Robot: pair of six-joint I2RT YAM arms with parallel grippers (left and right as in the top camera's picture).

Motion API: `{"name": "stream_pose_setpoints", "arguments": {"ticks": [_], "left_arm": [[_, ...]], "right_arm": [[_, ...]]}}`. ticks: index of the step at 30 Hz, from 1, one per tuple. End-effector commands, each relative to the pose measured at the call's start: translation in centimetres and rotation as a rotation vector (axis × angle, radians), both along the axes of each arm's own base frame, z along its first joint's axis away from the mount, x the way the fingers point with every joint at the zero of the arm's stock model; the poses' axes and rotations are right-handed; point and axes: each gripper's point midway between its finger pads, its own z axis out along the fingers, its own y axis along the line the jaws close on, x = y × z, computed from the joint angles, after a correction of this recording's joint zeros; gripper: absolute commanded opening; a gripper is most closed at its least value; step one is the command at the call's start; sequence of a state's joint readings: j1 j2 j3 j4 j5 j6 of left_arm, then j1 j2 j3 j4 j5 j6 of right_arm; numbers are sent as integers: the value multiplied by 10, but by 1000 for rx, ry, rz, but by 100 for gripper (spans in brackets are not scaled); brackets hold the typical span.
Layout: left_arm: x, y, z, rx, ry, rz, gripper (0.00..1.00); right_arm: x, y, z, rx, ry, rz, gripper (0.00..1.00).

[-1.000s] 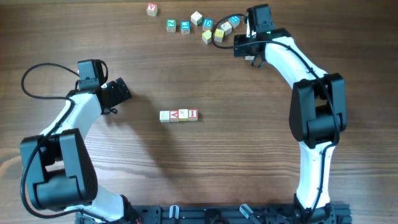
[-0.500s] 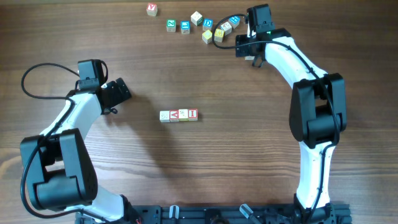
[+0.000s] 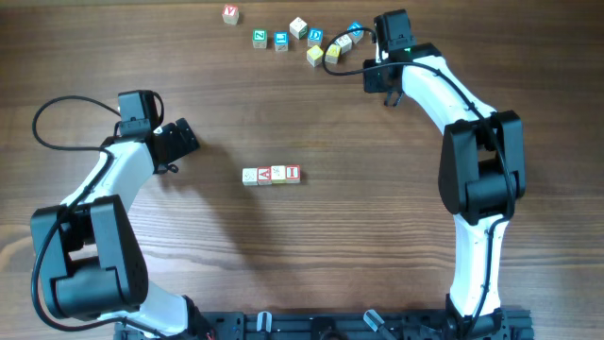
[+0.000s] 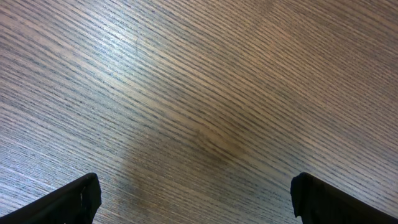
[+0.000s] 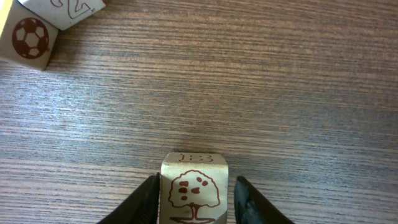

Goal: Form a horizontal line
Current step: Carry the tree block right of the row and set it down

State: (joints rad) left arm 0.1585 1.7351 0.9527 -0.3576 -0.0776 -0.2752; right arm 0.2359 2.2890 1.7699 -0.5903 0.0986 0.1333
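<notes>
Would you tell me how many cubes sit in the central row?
4, touching, left to right: cream cube, A cube, second cream cube, I cube. None hidden. Right gripper is closing on a tree cube.

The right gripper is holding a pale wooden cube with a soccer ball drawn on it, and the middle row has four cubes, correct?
Not quite. The right wrist view shows the right gripper closing on a pale wooden cube with a brown tree drawing; the soccer-ball cube lies loose nearby. The middle row does have four cubes.
</notes>
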Motion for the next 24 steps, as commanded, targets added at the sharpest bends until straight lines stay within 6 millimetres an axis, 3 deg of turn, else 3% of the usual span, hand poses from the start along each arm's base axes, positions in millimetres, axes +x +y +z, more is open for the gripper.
{"name": "stream_pose_setpoints", "arguments": {"ticks": [1, 5, 10, 14, 16, 20, 22, 24], "left_arm": [[1, 1, 1, -5, -6, 3, 100], [1, 1, 1, -5, -6, 3, 100], [1, 1, 1, -5, -6, 3, 100], [1, 1, 1, -5, -6, 3, 100], [1, 1, 1, -5, -6, 3, 100], [1, 1, 1, -5, -6, 3, 100], [1, 1, 1, -5, -6, 3, 100], [1, 1, 1, -5, -6, 3, 100]], "right_arm": [[-2, -3, -12, -14, 22, -13, 31], [-2, -2, -11, -14, 22, -12, 14], [-1, -2, 5, -7, -2, -13, 4], [-4, 14, 76, 98, -91, 32, 4], [-17, 23, 113, 176, -104, 51, 4], [-62, 32, 156, 288, -37, 54, 4], [-94, 40, 165, 352, 58, 85, 4], [-116, 41, 158, 377, 160, 62, 5]]}}
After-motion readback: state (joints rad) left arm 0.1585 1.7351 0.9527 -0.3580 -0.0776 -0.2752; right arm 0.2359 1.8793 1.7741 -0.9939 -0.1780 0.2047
